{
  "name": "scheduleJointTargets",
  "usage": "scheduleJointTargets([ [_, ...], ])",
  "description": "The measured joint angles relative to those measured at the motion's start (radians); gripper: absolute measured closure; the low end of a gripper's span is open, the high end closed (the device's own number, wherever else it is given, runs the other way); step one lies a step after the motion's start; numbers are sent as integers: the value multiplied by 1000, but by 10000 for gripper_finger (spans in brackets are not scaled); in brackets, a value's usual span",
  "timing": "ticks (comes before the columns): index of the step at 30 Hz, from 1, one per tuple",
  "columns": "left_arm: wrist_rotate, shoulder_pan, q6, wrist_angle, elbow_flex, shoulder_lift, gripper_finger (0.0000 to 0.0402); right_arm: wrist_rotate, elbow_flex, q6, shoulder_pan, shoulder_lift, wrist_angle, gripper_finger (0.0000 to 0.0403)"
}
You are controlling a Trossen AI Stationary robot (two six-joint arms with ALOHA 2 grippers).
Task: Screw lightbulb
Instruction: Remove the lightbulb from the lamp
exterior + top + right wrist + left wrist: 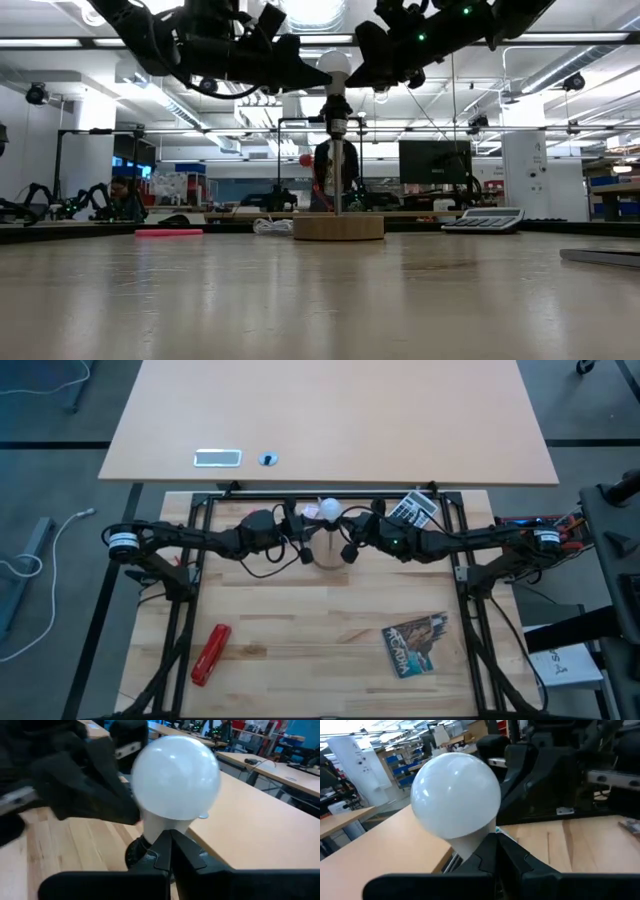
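The white lightbulb (330,510) stands upright with its screw base in the black socket (337,125), which rises on a thin stem from the round wooden disc (338,227). My left gripper (495,842) comes level from the table's left, my right gripper (170,837) from the table's right. Both are shut, with their tips at the bulb's neck just under the round head. In the low view the two grippers meet at the bulb (335,65), high above the table. My left gripper touches the bulb's tapering white neck (472,842) with the tips of its shut fingers, coming level from the table's left. My right gripper touches the neck's other side (160,825) with its shut fingertips, coming from the table's right and slightly from above. The bulb stays upright in the socket between them.
A calculator (413,510) lies just right of the socket at the table's far edge. A red tool (210,653) lies near left and a printed packet (415,645) near right. A pale desk (330,420) stands beyond the far edge.
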Motion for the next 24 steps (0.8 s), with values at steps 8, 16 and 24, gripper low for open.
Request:
scheduleJointTargets([
  [8, -3, -38, -5, 23, 0, 0, 402, 22, 0, 4, 2, 0, -16, 403],
  [16, -64, -67, 0, 31, 0, 0, 402, 22, 0, 16, 3, -13, -64, 403],
  [24, -198, -141, 7, 16, 0, -30, 402, 22, 0, 11, 14, -59, -147, 403],
])
